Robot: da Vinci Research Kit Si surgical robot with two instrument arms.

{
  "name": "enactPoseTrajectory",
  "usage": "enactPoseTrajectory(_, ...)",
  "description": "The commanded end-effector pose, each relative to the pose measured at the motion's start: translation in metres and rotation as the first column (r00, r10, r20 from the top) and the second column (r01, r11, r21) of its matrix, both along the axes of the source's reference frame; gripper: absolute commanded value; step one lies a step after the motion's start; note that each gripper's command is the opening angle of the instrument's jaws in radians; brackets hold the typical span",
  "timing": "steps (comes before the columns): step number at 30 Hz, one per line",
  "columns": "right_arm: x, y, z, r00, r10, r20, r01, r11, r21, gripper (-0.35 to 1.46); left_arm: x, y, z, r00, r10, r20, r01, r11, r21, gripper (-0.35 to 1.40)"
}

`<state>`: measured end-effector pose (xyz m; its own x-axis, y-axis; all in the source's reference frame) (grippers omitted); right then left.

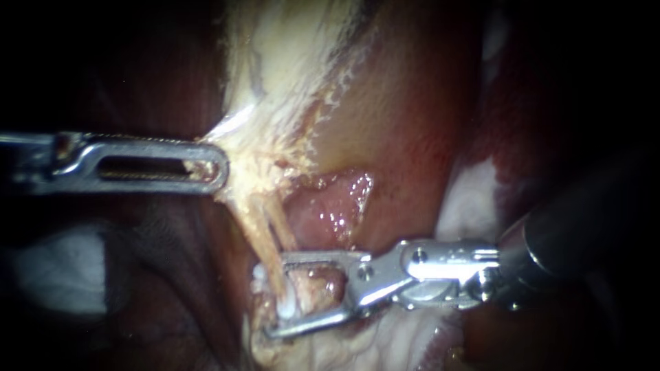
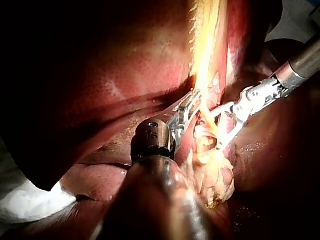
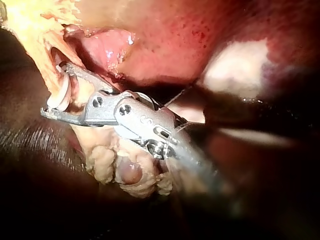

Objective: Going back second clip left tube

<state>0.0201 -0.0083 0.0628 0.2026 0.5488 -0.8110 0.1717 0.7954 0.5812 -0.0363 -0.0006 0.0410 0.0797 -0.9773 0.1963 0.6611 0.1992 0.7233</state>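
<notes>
- The left instrument entered from the left, its long slotted jaws lying together and clamped on the edge of a sheet of pale tissue, which was drawn taut towards the left.
- In the left wrist view the same instrument gripped this pale tissue just ahead of its wrist joint.
- The right instrument entered from the right with its jaws spread wide in a V and gripping nothing.
- The left tube, a tan strand, ran down from the pale tissue and passed through the gap between the right instrument's jaws, crossing the farther jaw.
- A thinner strand lay just to its right.
- A white clip sat on the left tube inside that gap, nearer the near jaw.
- In the right wrist view the clip appeared as a curved white band between the parted jaws of the right instrument.
- A glistening pink pocket lay just beyond the farther jaw, right of the tubes.
- Lumpy yellowish tissue lay under the right instrument's jaw hinge.
- In the left wrist view the right instrument stood beside the left one, its jaws again apart.
- Dark red-brown liver occupied the far right.
</notes>
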Motion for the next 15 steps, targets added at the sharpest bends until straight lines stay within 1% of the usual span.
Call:
enactPoseTrajectory(1, 0.0004, -0.0002, 0.0002, 1.0000, -0.005, -0.001, 0.005, 1.000, -0.001, 0.60, 0.0000, 0.0000, 0.0000, 1.0000, 0.000, -0.001, 0.000, 1.000, 0.000, -0.35)
enactPoseTrajectory(4, 0.0015, -0.0008, 0.0007, 0.9999, -0.010, -0.010, 0.010, 1.000, -0.004, 0.60, 0.0000, 0.0000, 0.0000, 1.0000, 0.000, -0.001, 0.000, 1.000, 0.000, -0.35)
enactPoseTrajectory(9, 0.0023, -0.0013, 0.0010, 0.9987, -0.029, -0.042, 0.028, 1.000, -0.015, 0.60, 0.0000, 0.0000, 0.0000, 1.0000, 0.000, -0.001, 0.000, 1.000, 0.000, -0.35)
enactPoseTrajectory(10, 0.0023, -0.0012, 0.0010, 0.9986, -0.030, -0.044, 0.030, 0.999, -0.014, 0.60, 0.0000, 0.0000, 0.0000, 1.0000, 0.000, -0.001, 0.000, 1.000, 0.000, -0.35)
enactPoseTrajectory(11, 0.0023, -0.0011, 0.0010, 0.9989, -0.025, -0.039, 0.024, 1.000, -0.014, 0.60, 0.0000, 0.0000, 0.0000, 1.0000, 0.000, -0.001, 0.000, 1.000, 0.000, -0.35)
enactPoseTrajectory(12, 0.0022, -0.0008, 0.0010, 0.9994, -0.015, -0.032, 0.014, 1.000, -0.014, 0.60, 0.0000, 0.0000, 0.0000, 1.0000, 0.000, -0.001, 0.000, 1.000, 0.000, -0.35)
enactPoseTrajectory(15, 0.0019, 0.0004, 0.0011, 0.9998, 0.002, -0.019, -0.003, 1.000, -0.011, 0.60, 0.0000, 0.0000, 0.0000, 1.0000, 0.000, -0.001, 0.000, 1.000, 0.000, -0.35)
